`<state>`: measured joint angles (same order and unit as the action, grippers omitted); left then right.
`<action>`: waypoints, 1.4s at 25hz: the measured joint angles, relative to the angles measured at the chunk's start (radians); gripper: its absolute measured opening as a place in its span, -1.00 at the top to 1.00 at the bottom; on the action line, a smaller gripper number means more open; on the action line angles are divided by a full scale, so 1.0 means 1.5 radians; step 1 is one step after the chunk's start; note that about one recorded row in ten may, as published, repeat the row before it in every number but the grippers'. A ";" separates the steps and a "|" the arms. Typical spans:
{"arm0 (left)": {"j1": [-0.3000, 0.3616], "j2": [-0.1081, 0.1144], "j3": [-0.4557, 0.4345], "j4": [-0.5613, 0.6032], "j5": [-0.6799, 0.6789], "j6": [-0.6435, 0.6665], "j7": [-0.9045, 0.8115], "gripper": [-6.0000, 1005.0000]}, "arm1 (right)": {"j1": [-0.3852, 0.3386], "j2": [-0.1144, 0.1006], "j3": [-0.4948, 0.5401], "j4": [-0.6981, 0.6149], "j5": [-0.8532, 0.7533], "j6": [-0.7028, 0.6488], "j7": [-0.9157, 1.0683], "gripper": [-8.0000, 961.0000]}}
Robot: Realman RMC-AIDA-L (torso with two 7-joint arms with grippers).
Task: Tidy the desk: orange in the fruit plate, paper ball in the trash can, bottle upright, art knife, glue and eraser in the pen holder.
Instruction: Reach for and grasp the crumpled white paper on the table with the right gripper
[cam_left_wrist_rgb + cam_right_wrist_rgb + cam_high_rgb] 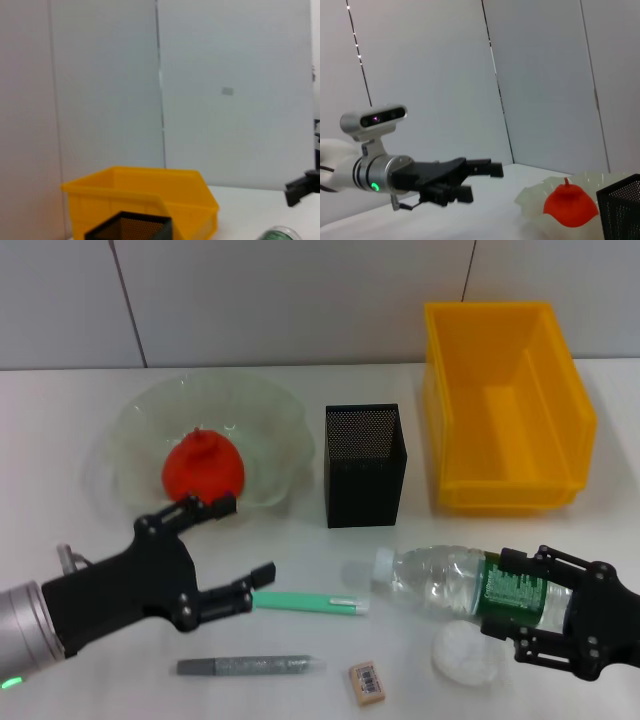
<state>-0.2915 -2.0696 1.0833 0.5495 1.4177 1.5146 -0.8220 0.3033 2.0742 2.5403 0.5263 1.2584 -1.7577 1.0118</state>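
Observation:
The orange (203,468) lies in the pale-green fruit plate (130,430) at the back left. My left gripper (245,538) hovers open just in front of the plate, above the green art knife (310,602); the right wrist view shows the left gripper (481,181) empty. The bottle (440,580) lies on its side at the front right, cap pointing left. My right gripper (528,608) is shut around its green label. The white paper ball (465,655) sits just in front of the bottle. The grey glue (250,666) and the eraser (366,682) lie near the front edge.
The black mesh pen holder (365,465) stands at centre back, with the yellow trash can (505,405) to its right. Both also show in the left wrist view, the trash can (145,200) behind the pen holder (130,227).

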 joint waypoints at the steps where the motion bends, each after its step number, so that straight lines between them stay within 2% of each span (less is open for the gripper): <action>1: 0.002 0.000 0.006 -0.004 0.000 0.000 0.002 -0.72 | 0.000 0.000 0.000 0.012 -0.002 -0.004 0.016 -0.64; 6: 0.007 0.000 0.015 -0.011 0.001 0.000 0.000 -0.72 | -0.003 0.000 -0.001 0.061 -0.004 -0.021 0.062 -0.64; 13: 0.005 0.001 0.059 0.002 0.035 0.019 -0.022 -0.72 | -0.011 0.001 0.000 0.072 -0.005 -0.025 0.063 -0.64; 22: 0.000 0.000 0.061 0.000 0.040 0.009 -0.022 -0.72 | -0.019 0.001 -0.004 0.085 -0.012 -0.027 0.078 -0.64; 24: 0.000 0.000 0.058 -0.001 0.040 0.008 -0.023 -0.72 | -0.016 0.001 -0.005 0.124 -0.035 -0.033 0.114 -0.64; 27: 0.000 0.000 0.057 -0.001 0.040 0.006 -0.023 -0.72 | 0.004 0.001 -0.031 0.248 -0.088 -0.048 0.251 -0.64; 33: 0.006 0.002 0.056 -0.002 0.040 0.005 -0.025 -0.72 | 0.066 -0.008 -0.184 0.522 -0.170 -0.093 0.520 -0.64; 35: 0.013 0.002 0.052 -0.002 0.037 0.005 -0.024 -0.72 | 0.102 -0.017 -0.247 0.594 -0.197 -0.113 0.608 -0.64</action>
<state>-0.2725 -2.0663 1.1618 0.5461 1.4731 1.5218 -0.8586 0.4558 2.0480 2.1698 1.4172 0.9623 -1.9272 1.9241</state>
